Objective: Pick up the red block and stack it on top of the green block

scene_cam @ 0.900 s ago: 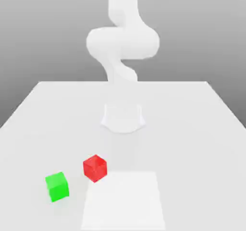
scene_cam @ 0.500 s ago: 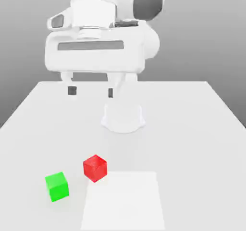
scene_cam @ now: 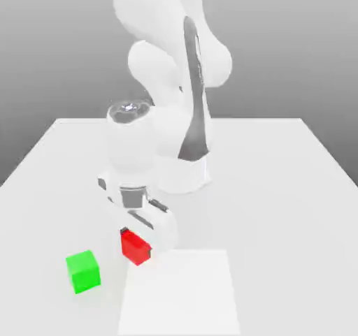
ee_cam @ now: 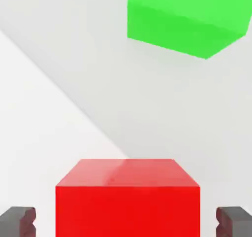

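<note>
The red block [scene_cam: 134, 249] sits on the white table [scene_cam: 280, 188], with the green block [scene_cam: 84, 272] a short way off toward the exterior view's left and slightly nearer the camera. My gripper [scene_cam: 138, 238] has come down over the red block, and the hand hides the cube's upper part. In the hand view the red block [ee_cam: 128, 196] lies between my two dark fingertips [ee_cam: 19, 220], with a visible gap on each side, so the gripper [ee_cam: 127, 221] is open. Beyond the red cube, the green block [ee_cam: 184, 21] lies apart from it.
A slightly brighter white square patch [scene_cam: 182, 293] lies on the table just to the exterior view's right of the red block. The arm's base [scene_cam: 183, 174] stands at the middle of the table behind the blocks.
The hand has dropped from high above the table down onto the red block, its fingers now either side of it. Neither block has moved.
</note>
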Available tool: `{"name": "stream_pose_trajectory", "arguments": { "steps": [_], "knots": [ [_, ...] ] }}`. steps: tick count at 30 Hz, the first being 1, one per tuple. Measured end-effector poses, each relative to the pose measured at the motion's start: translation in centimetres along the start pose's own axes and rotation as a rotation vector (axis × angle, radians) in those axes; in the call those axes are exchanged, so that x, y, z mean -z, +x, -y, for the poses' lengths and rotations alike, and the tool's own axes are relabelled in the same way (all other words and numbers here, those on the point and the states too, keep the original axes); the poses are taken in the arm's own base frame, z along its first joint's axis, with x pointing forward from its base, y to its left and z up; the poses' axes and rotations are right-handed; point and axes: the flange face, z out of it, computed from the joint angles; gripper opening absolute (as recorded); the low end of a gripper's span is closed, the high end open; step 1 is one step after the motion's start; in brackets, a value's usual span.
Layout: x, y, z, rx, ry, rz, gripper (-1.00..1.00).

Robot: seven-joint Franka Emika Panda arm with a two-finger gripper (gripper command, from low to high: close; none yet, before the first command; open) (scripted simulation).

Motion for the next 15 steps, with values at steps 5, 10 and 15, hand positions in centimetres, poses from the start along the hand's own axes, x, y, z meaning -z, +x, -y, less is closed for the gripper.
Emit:
{"name": "stream_pose_trajectory", "arguments": {
  "steps": [5, 10, 15],
  "knots": [
    [0.4, 0.0, 0.0, 0.000, 0.000, 0.000, -1.00],
    [4.1, 0.0, 0.1, 0.000, 0.000, 0.000, -1.00],
    [6.4, 0.5, 0.4, -0.112, 0.000, 0.001, -1.00]
  ]
}}
